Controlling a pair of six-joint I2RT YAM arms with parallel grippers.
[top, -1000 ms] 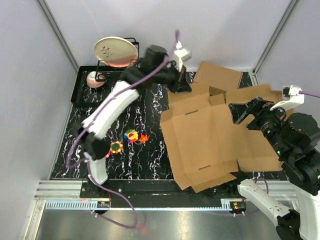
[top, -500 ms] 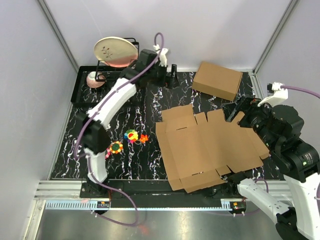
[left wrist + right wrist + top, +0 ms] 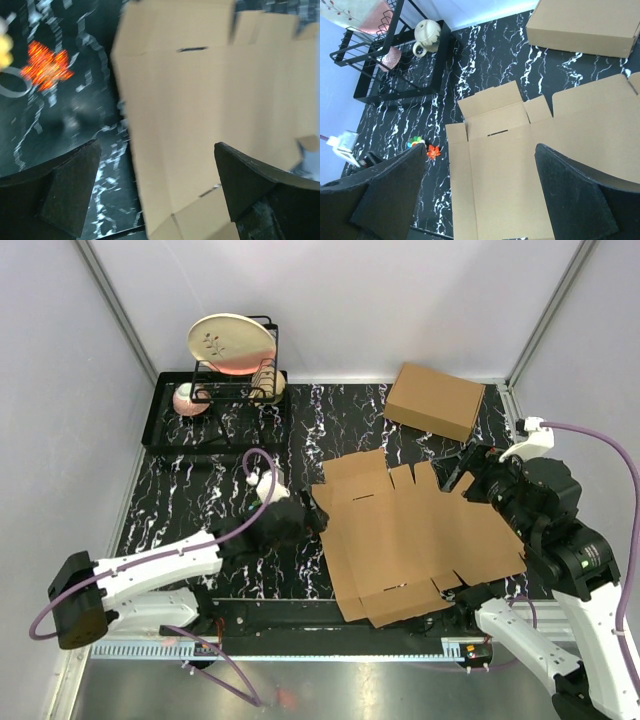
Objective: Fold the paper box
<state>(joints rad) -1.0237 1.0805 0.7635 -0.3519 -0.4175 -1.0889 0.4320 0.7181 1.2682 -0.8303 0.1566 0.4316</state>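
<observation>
Far left: dish rack [image 3: 212, 430] at the back, well clear of the work.

Left gripper [image 3: 160, 190]: low over the table [image 3: 200, 480], fingers spread wide, nothing between them. Orange toy [image 3: 47, 67] just off to its left.

Paper box [image 3: 410, 540]: unfolded, lying flat right of centre, close to the near edge. Long axis runs roughly left to right, a little skewed. Its left edge lies immediately to the right of the left gripper, directly ahead of the fingers.

Right gripper [image 3: 482, 195]: higher, above the sheet's far right part, jaws fully apart, empty.

Far right, back: made-up box [image 3: 436, 400], apart from the sheet.

Judgement: the left arm is nearer; the left flap looks like its target.
</observation>
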